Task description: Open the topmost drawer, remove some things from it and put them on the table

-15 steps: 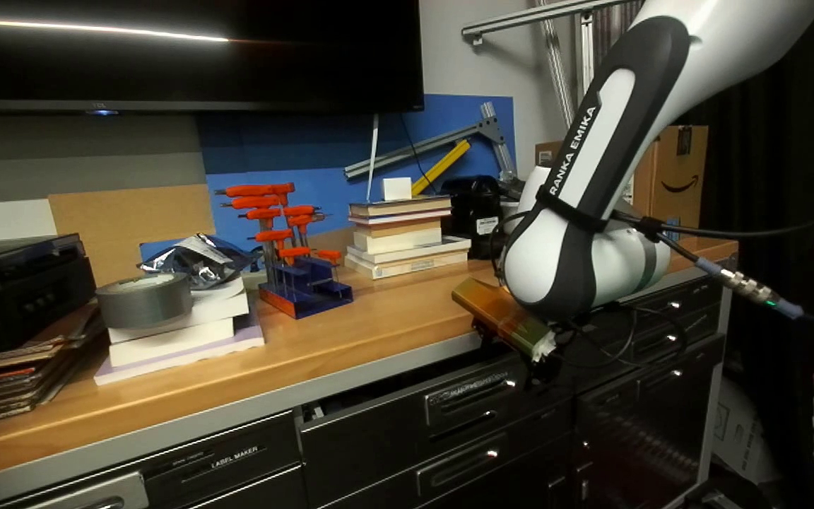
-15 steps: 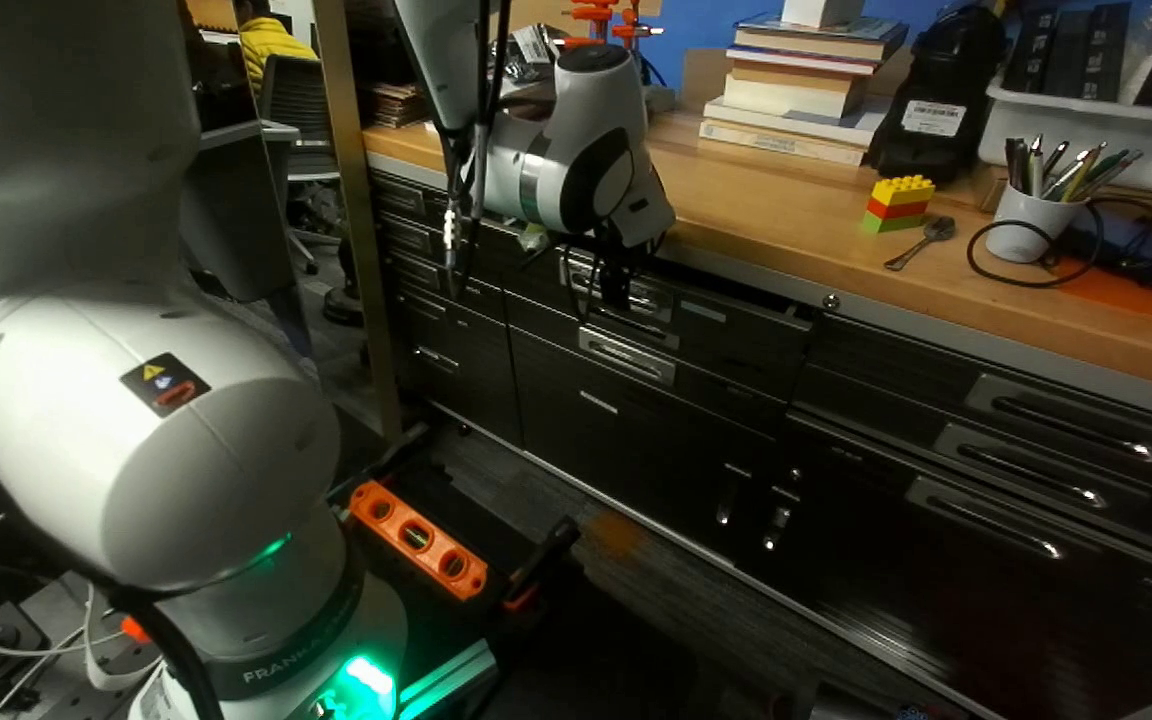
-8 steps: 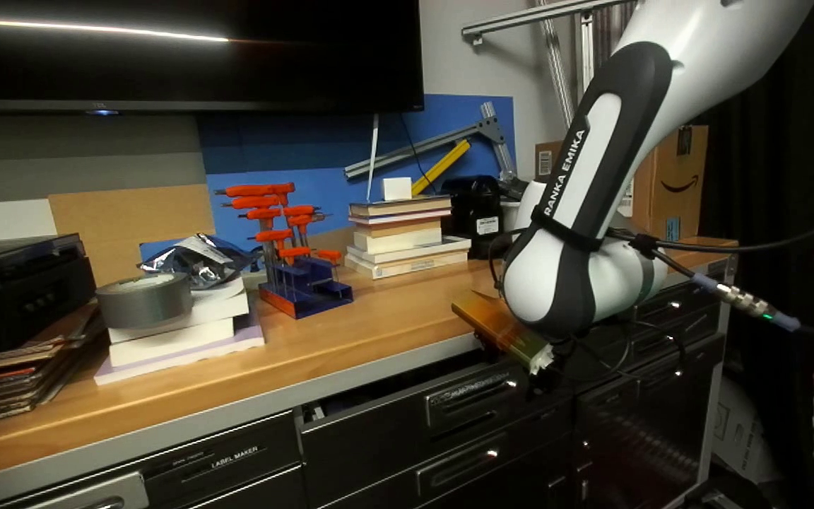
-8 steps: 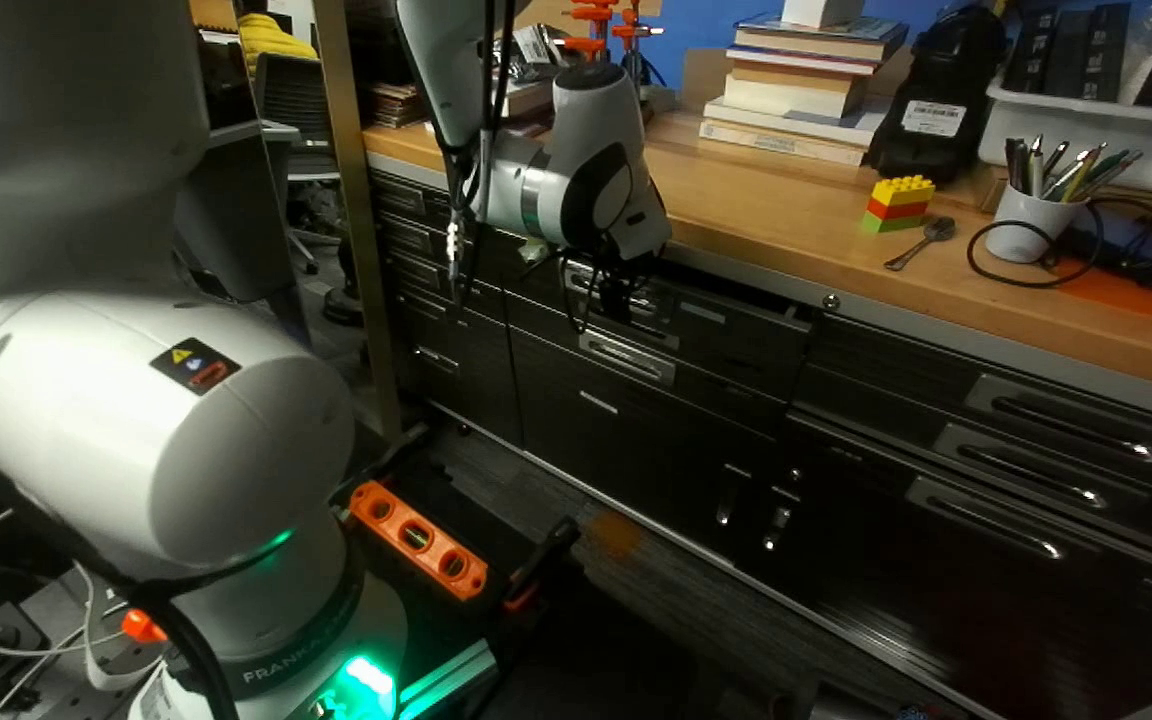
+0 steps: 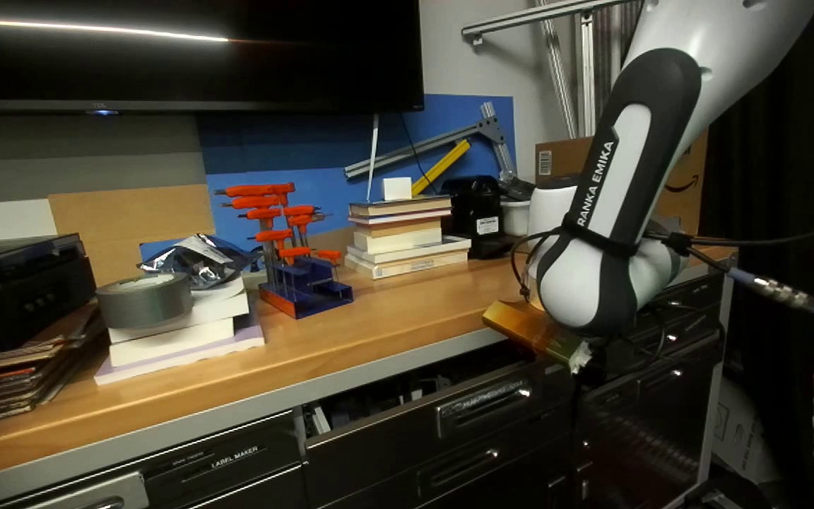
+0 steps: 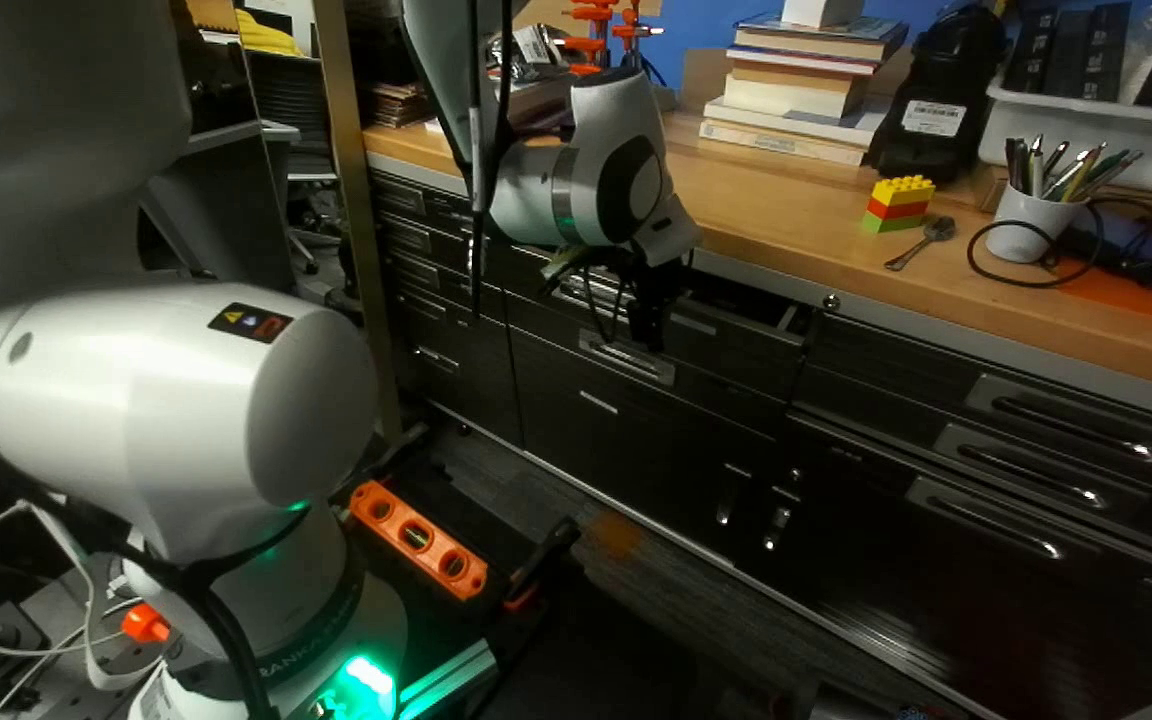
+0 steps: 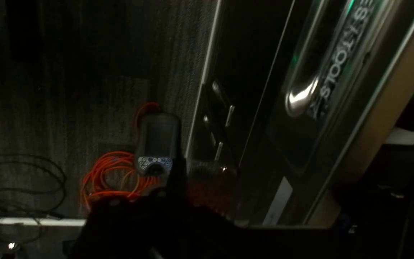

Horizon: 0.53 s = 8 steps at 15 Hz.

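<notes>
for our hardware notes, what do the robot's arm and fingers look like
The arm is white and rounded, with a dark panel lettered "RANKA EMIKA" in white, a black strap, black cables and a silver connector. Nearer the base is a black label with a yellow triangle. The fingers look black.

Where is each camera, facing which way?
In an exterior view: before the brown wooden workbench, facing across it; white arm shows.
In an exterior view: near the white robot shoulder, facing partly open dark metal drawer; arm, black claw show.
Wrist view: behind the visible claw, facing down to grey floor.
Shared in both exterior views: drawer, workbench.
</notes>
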### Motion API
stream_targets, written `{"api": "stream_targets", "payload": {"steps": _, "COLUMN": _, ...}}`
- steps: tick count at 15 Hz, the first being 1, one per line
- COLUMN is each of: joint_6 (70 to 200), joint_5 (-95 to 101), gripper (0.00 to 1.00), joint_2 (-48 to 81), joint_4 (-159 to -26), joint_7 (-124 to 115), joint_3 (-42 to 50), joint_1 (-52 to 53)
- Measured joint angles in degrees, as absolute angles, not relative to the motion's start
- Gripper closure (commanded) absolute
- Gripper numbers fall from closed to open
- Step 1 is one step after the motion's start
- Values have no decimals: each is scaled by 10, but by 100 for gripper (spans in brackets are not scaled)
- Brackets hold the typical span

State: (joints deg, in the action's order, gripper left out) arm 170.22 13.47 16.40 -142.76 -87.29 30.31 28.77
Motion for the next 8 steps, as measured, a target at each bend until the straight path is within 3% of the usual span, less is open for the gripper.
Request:
{"api": "stream_targets", "payload": {"steps": 5, "joint_6": 1601, "joint_5": 220, "gripper": 0, "joint_2": 134, "joint_4": -1449, "joint_7": -891, "joint_3": 382, "joint_1": 340}}
{"api": "stream_targets", "payload": {"steps": 8, "joint_6": 1537, "joint_5": 284, "gripper": 0, "joint_2": 99, "joint_4": -1466, "joint_7": -914, "joint_3": 359, "joint_1": 301}}
